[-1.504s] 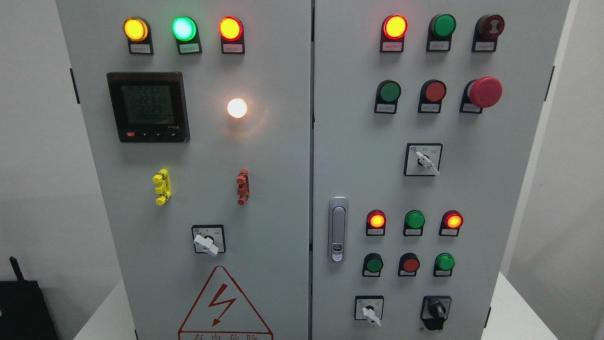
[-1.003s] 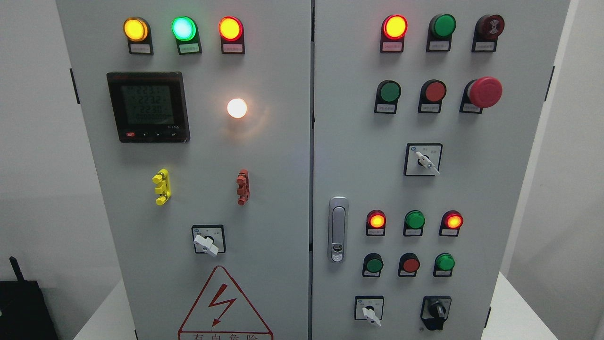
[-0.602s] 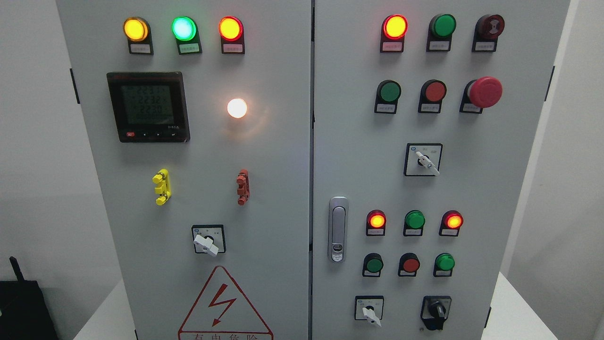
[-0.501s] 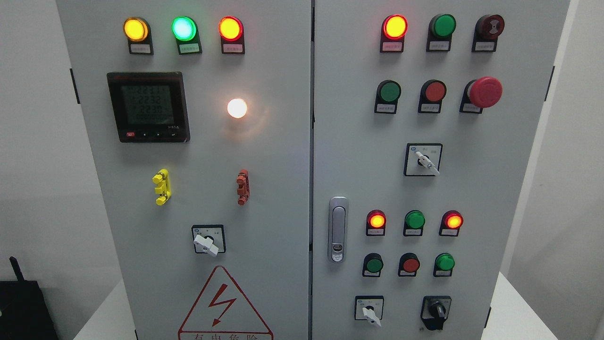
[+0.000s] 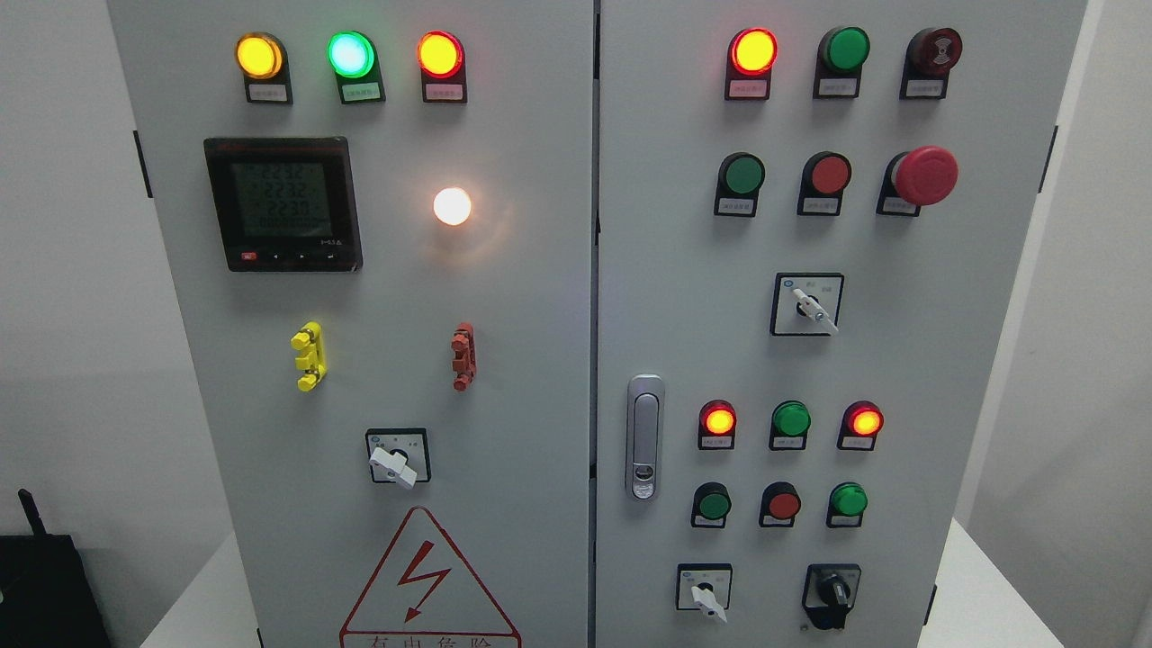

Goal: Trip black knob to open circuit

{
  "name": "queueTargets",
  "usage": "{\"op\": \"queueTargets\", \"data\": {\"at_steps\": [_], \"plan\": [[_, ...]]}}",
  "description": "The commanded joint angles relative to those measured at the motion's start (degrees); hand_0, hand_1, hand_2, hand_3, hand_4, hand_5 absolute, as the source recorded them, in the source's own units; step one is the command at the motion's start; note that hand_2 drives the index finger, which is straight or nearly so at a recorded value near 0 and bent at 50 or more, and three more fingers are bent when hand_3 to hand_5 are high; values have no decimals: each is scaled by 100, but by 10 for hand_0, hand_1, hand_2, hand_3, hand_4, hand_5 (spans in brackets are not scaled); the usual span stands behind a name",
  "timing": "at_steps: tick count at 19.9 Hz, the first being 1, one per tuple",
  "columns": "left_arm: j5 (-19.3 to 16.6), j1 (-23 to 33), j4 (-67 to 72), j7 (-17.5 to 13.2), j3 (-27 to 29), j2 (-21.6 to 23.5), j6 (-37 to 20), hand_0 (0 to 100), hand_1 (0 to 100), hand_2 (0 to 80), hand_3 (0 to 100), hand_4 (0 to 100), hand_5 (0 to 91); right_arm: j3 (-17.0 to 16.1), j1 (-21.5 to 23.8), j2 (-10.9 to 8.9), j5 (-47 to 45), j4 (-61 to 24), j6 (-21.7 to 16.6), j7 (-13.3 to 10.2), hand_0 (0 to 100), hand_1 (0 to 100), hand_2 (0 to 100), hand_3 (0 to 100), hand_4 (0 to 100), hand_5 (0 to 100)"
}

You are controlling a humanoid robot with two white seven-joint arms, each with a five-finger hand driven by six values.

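Observation:
The black knob (image 5: 833, 591) sits at the lower right of the grey control cabinet's right door (image 5: 945, 378), its handle pointing roughly straight down. A white selector switch (image 5: 706, 598) is to its left. Neither of my hands nor arms shows in the head view.
The right door carries lit red lamps (image 5: 752, 50), green and red buttons, a red mushroom stop button (image 5: 924, 175), a white selector (image 5: 813, 309) and a silver door handle (image 5: 644, 436). The left door has a meter (image 5: 283, 203), a white lamp (image 5: 452, 206) and a white switch (image 5: 394, 463). A black device (image 5: 40, 585) stands at lower left.
Only the digits on the meter flicker. Nothing else has moved.

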Motion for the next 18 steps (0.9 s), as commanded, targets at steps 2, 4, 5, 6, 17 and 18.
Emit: {"op": "queueTargets", "data": {"at_steps": [2,4,5,6,17,18], "plan": [[-132,0,0,2,0,0,-5,120,389,0,0,0,0,43,133,-85,2,-1688,-556,-122,0,176,0,0,0,0],[-132,0,0,2,0,0,4,120,389,0,0,0,0,122,133,-112,2,-1863,-863,-245,0,176,0,0,0,0],[-132,0,0,2,0,0,4,120,389,0,0,0,0,140,133,-138,2,-1943,-995,-289,0,174,0,0,0,0],[-132,0,0,2,0,0,4,120,389,0,0,0,0,149,133,-155,2,-2039,-1136,-333,0,173,0,0,0,0],[-132,0,0,2,0,0,4,120,389,0,0,0,0,114,274,-314,2,-3577,-1515,-483,0,173,0,9,0,0],[-132,0,0,2,0,0,4,120,389,0,0,0,0,105,309,-322,2,-3735,-1541,-483,0,173,0,11,0,0]]}}
